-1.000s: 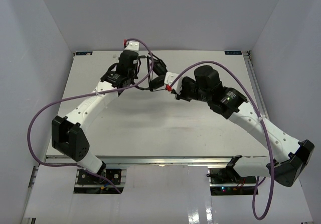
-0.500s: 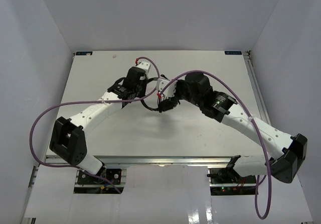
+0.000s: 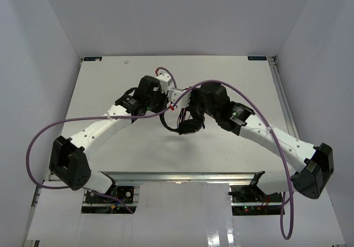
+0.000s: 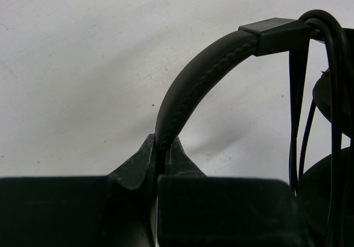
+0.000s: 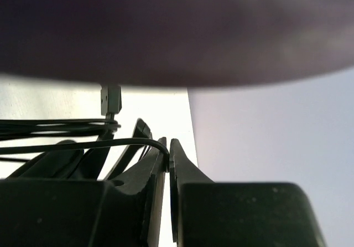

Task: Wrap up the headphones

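From my seat, the nearest thing in the left wrist view is the left gripper (image 4: 163, 147), its jaws clamped on the thin edge of the headband (image 4: 204, 72). The band arches up and away to its slider block. Just past that block several runs of cord (image 4: 332, 92) hang down beside a dark earcup (image 4: 326, 197).

In the right wrist view the right gripper (image 5: 168, 147) has its jaws pinched together on a single strand of that cord. Beyond them more strands lie bunched side by side. A blurred purple cable (image 5: 166, 36) covers the upper part of that picture, so I cannot see the plug end there.

From above, the two wrists meet over the middle of the surface (image 3: 138, 147), with the headphones (image 3: 188, 126) slung between them. They look to be carried well above the surface, though I cannot be sure of that.

My reading is that the wrap is partly on. The parallel strands near the slider suggest a few turns are laid. How many turns there are, and how tight, I cannot tell. The free end is in the right jaws, so what remains is winding on the leftover length, securing the tail and setting the bundle down. The far half of the surface holds nothing that matters to this.
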`<state>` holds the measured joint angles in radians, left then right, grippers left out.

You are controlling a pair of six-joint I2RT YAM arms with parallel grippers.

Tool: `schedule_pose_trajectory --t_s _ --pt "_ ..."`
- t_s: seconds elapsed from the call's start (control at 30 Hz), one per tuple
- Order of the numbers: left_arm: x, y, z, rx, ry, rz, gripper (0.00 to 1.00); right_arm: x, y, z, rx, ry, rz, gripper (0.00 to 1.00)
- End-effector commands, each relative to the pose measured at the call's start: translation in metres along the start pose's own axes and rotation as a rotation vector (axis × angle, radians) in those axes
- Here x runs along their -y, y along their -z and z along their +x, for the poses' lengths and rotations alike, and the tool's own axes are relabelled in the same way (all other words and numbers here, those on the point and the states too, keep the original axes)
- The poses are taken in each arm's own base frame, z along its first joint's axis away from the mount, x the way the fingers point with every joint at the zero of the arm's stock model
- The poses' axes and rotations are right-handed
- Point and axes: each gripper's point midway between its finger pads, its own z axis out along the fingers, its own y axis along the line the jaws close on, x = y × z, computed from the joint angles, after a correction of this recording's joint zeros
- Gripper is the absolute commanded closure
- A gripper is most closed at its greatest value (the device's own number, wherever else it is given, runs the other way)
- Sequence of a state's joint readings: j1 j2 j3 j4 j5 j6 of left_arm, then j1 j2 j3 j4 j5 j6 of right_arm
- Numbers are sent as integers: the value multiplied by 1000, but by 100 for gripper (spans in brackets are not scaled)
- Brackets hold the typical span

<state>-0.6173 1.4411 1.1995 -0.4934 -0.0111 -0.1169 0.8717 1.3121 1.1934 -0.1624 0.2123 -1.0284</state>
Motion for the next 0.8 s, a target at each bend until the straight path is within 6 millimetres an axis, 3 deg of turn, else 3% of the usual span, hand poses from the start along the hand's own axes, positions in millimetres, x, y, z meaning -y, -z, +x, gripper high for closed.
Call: schedule_pose_trajectory --t_s 0.0,0.27,0.47,0.77 --pt "27 43 -20 80 -78 152 100 31 7 -10 49 -11 100 90" --pt "37 59 -29 104 -111 214 100 19 5 -23 128 -75 -5 89" --pt "35 67 -35 112 -129 205 100 23 13 -24 192 -185 -71 86" --pt "36 78 -44 139 -131 203 100 10 17 -28 248 -228 -149 84"
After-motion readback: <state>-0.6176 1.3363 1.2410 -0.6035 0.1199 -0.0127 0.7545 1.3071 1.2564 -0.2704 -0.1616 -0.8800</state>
